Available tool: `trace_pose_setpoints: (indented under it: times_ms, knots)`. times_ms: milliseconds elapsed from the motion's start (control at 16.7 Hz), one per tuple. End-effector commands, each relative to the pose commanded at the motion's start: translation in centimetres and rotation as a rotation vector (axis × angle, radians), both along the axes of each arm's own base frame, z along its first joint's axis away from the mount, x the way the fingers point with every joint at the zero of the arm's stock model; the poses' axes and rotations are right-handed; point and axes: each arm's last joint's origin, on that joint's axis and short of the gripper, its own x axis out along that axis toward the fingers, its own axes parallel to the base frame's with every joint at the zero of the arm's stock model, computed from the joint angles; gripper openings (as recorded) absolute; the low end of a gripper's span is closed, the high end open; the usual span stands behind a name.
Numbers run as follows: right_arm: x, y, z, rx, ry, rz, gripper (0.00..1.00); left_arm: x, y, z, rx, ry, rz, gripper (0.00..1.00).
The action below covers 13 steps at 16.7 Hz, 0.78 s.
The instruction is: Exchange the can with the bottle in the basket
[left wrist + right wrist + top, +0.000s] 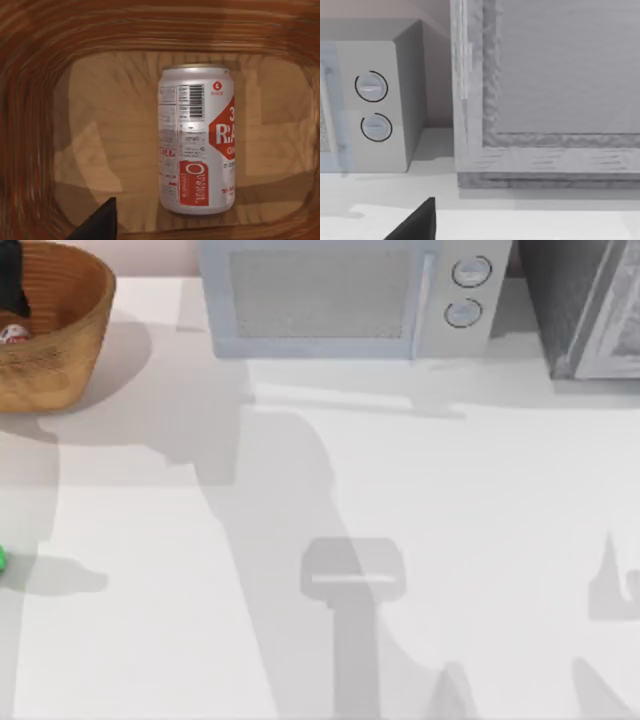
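My left arm reaches to the far left corner of the desk, its dark left pincer hanging low there. In each wrist view one dark fingertip shows, the right pincer's fingertip likewise.

Can inside basket, far left; bottle at left edge, nearer; microwave behind centre.
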Motion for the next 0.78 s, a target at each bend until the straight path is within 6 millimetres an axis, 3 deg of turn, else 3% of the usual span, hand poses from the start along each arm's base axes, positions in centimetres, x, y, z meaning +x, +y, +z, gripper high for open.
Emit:
trace_pose_setpoints:
  times_ms: [300,600,660,780]
  knots:
    - [0.0,0.0,0.0,0.000,0.000,0.000,1.00,1.8,0.9,-3.4,-0.025,0.060,-0.006,1.00]
    - [0.0,0.0,0.0,0.000,0.000,0.000,1.00,1.8,1.0,-3.6,-0.027,0.063,-0.006,1.00]
    - [0.0,0.0,0.0,0.000,0.000,0.000,1.00,2.0,0.4,-2.5,-0.021,0.032,-0.020,1.00]
    - [0.0,0.0,0.0,0.000,0.000,0.000,1.00,2.0,0.5,-3.3,-0.025,0.052,-0.011,1.00]
